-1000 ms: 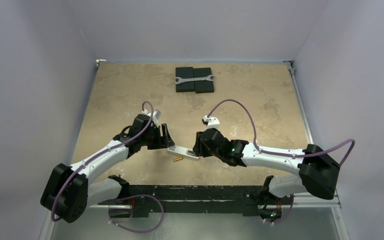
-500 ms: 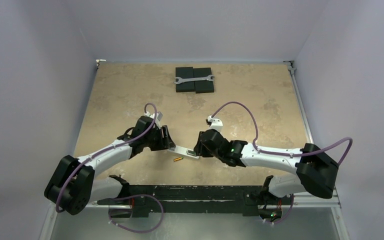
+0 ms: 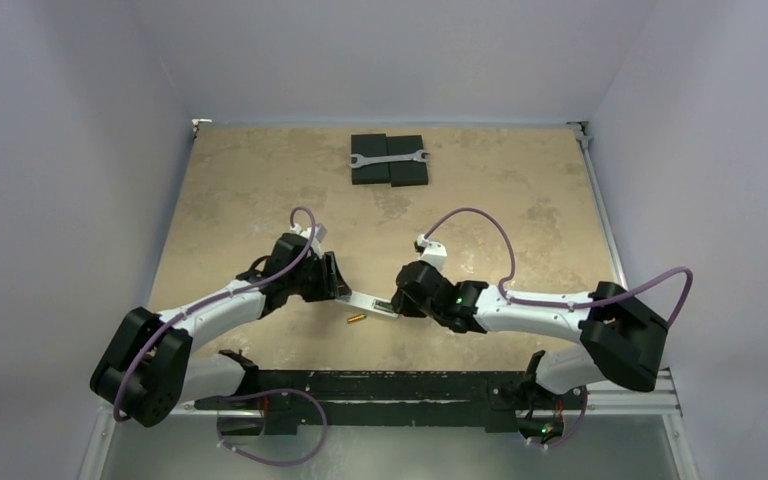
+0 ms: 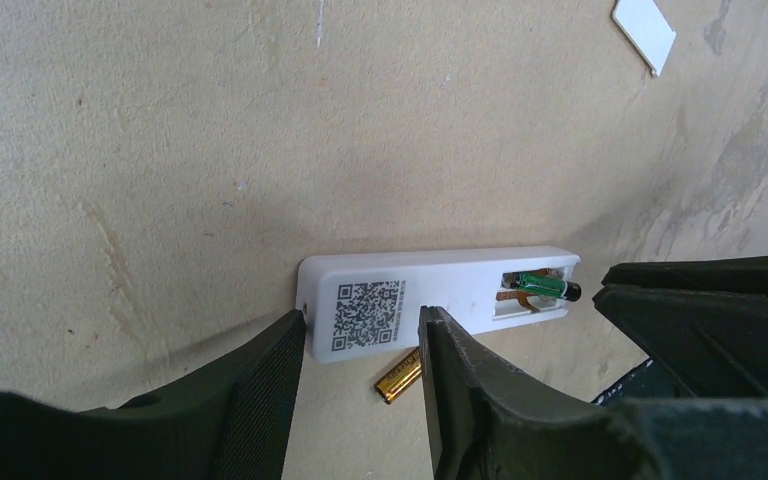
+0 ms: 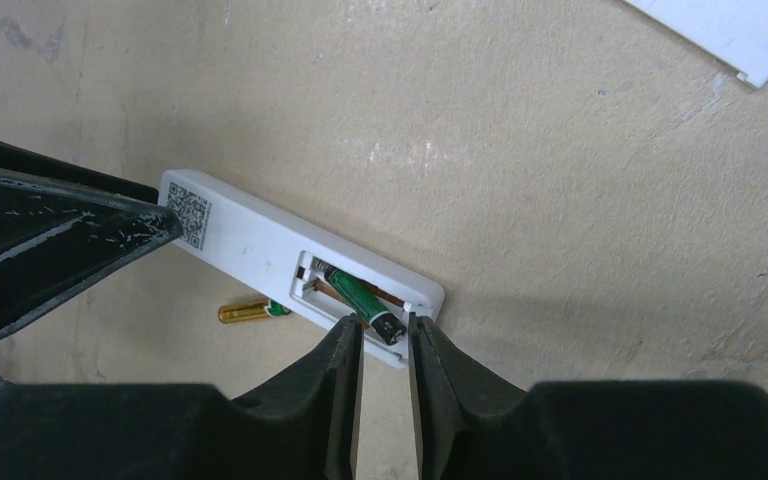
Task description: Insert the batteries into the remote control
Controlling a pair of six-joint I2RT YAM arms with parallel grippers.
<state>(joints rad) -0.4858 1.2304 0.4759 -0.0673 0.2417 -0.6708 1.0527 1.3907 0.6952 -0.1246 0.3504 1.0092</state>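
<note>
Remote control (image 4: 460,285): face-down on desk (image 4: 160,150); compartment open
Green battery (image 5: 358,296): tilted in remote's compartment
Gold battery (image 5: 245,312): just beside remote
Left gripper (image 4: 362,322): parted over remote's coded end; holding nothing
Right gripper (image 5: 383,325): narrow around green battery's end; grip unclear

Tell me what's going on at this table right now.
Battery loading is under way. The remote control lies face down with its compartment open. The left gripper brackets its QR-code end. The right gripper has its fingers either side of the green battery, which sits tilted in the compartment, not seated. The gold battery lies on the table beside the remote.
</note>
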